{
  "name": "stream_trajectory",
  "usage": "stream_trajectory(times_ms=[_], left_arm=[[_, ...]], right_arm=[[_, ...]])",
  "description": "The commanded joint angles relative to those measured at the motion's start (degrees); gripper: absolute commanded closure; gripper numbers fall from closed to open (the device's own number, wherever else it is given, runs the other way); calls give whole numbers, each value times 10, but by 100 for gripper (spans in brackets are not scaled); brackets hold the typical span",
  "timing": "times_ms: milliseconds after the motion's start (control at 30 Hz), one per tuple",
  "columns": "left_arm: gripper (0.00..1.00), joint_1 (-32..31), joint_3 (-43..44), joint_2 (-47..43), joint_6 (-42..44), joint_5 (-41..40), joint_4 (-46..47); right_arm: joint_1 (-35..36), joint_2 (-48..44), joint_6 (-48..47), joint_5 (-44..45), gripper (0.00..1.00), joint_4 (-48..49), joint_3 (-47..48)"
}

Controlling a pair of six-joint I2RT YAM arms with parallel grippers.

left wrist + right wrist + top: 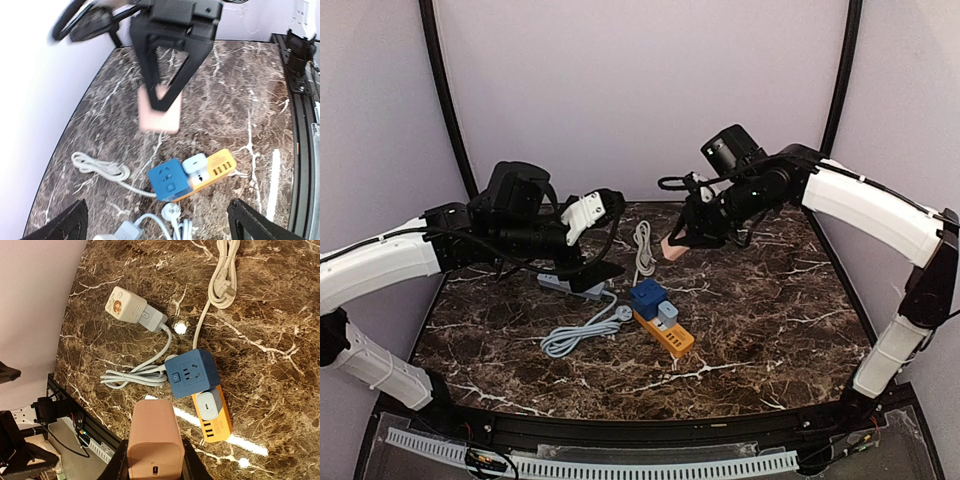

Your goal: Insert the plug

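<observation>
Pink charger (152, 440): clamped in right gripper (152, 467) jaws, aloft near orange power strip (215, 422). Left gripper (592, 270): jaws apart.

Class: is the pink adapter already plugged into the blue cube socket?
No, the pink adapter is held in the right gripper, apart from the blue cube socket.

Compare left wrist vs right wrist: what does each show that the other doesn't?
Left wrist only: the right gripper seen from outside, clamping the pink charger, and the left gripper with fingertips spread wide. Right wrist only: the cream cube with its sticker, and the port on the pink charger's end. Both: pink charger, blue cube socket, orange power strip, white adapter on it.
</observation>
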Motion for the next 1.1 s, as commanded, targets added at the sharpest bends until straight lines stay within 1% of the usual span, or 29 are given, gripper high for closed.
stream_trajectory(times_ms=[0, 100, 200, 333, 400, 533, 867, 967, 1067], left_arm=[[2, 31, -43, -47, -28, -48, -40], [1, 54, -69, -61, -71, -106, -42], [1, 67, -86, -57, -109, -158, -45], [1, 81, -92, -33, -158, -221, -47], [1, 92, -84, -16, -179, -231, -55], [1, 124, -53, 29, -221, -226, -99], [1, 194, 10, 154, -279, -197, -140], [1, 200, 41, 183, -298, -172, -146], [2, 200, 51, 208, -310, -147, -131]], right_arm=[[-17, -32, -19, 24, 100, -4, -16], [-27, -45, -28, 38, 100, -3, -37], [-42, -51, -37, 36, 100, 2, -55], [-56, -39, -57, 29, 100, 0, -37], [-59, -29, -65, 26, 100, -5, -22], [-61, -20, -69, 23, 100, -14, -2], [-61, -86, -48, 27, 100, -1, -90], [-61, -104, -43, 31, 100, -1, -109], [-62, -114, -40, 35, 100, -5, -118]])
